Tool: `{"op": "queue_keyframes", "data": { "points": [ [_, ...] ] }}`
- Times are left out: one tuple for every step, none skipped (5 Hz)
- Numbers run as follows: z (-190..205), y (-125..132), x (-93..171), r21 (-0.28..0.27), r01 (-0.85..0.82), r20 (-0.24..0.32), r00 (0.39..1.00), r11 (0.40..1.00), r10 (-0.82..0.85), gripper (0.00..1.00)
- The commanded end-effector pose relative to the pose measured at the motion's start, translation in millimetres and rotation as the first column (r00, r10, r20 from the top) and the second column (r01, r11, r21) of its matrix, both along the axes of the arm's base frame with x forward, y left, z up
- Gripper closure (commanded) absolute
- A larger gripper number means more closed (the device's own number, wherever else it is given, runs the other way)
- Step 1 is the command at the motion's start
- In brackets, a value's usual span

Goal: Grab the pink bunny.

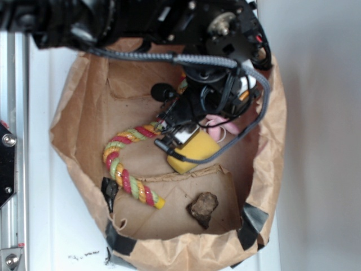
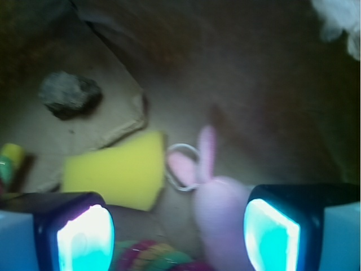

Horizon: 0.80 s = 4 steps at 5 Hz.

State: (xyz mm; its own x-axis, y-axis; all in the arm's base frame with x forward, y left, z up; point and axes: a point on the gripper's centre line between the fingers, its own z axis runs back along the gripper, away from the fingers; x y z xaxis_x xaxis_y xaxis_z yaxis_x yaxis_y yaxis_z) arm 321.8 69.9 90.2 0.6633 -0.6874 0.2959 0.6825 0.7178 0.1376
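gripper (image 2: 179,231): jaws spread wide, nothing pinched between them. Wrist view shows the two glowing pads (image 2: 84,237) low at 7 and 5 o'clock

pink bunny (image 2: 217,206): down at 6 o'clock in the wrist view, body sitting in the gap close to the right pad, ears pointing up toward 12. Can't tell if it actually touches the pad, it's blurry. In the exterior view only a bit of pink peeks out from under the arm

white loop (image 2: 181,167): at the bunny's 10 o'clock, between an ear and the sponge

yellow sponge (image 2: 115,175): just beside the bunny at its 9 o'clock

twisted rope (image 1: 128,164): curls off at the sponge's 9 o'clock in the exterior view

rock (image 1: 202,207): dark lump at the sponge's 6 o'clock in that view, on a cardboard flap (image 1: 169,209)

paper bag (image 1: 76,121): brown, everything's lying inside it
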Motion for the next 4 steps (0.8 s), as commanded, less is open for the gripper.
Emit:
{"op": "queue_keyframes", "data": {
  "points": [
    [22.4,15.7,11.2,0.072,-0.05,0.08,0.996,0.996,0.044,0.0],
    [22.4,15.7,11.2,0.072,-0.05,0.08,0.996,0.996,0.044,0.0],
    [22.4,15.7,11.2,0.072,-0.05,0.08,0.996,0.996,0.044,0.0],
    [13.8,21.8,7.3,0.105,-0.04,0.113,0.993,0.994,0.028,0.0]
  ]
}}
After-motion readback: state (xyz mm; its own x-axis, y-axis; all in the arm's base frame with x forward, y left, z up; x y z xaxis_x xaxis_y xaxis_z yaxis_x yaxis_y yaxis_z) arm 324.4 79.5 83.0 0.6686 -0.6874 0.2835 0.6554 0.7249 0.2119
